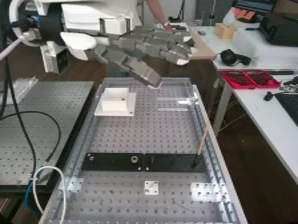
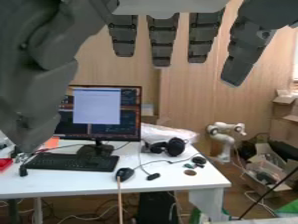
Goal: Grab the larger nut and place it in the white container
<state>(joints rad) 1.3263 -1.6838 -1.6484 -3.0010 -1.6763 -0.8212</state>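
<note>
Black bar (image 1: 110, 165) up close has the larger nut and a barely visible smaller nut (image 1: 91, 158). White container (image 1: 115, 102)'s past it on the surface (image 1: 143, 130), can't make out the insides. Hand (image 1: 126, 62)'s above the far end, fingers released. Wrist view gets most of the monitor (image 2: 96, 107) the high view crops.

A robotics lab: perforated metal bench (image 1: 120, 196), robot arm (image 1: 98, 19), monitor (image 2: 98, 111), keyboard (image 2: 72, 161).
</note>
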